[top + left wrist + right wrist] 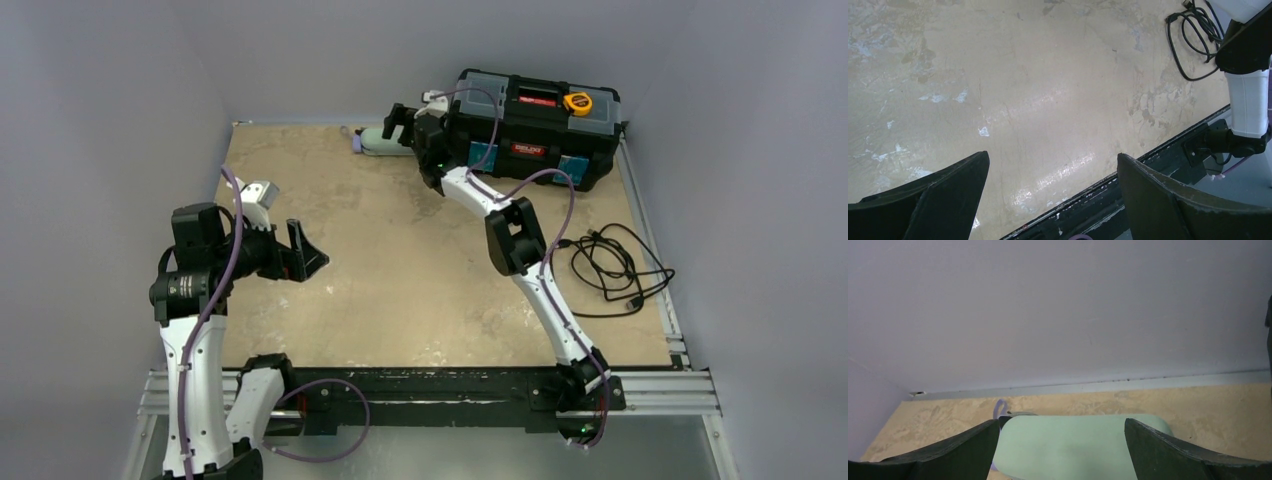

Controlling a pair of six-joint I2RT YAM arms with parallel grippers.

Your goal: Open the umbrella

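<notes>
Umbrella point(381, 143) located at the upper centre of the top external view, lying flat on the table point(400, 290) against the far edge, enclosed in its mint-green sleeve, just left of the black toolbox point(535, 130). A lavender loop point(999, 408) shows at the sleeve's left end in the right wrist view. Right pincer point(398, 122) is spread wide, with its two fingers at the sleeve (contact with the sleeve cannot be told). Left pincer point(309, 248) sits at the left of the frame, likewise spread and holding nothing, with bare table beneath it in the left wrist view. A coil of black cable point(612, 266) lies on the table at the right edge, well apart from the umbrella. A yellow tape measure point(577, 102) rests on the toolbox lid
</notes>
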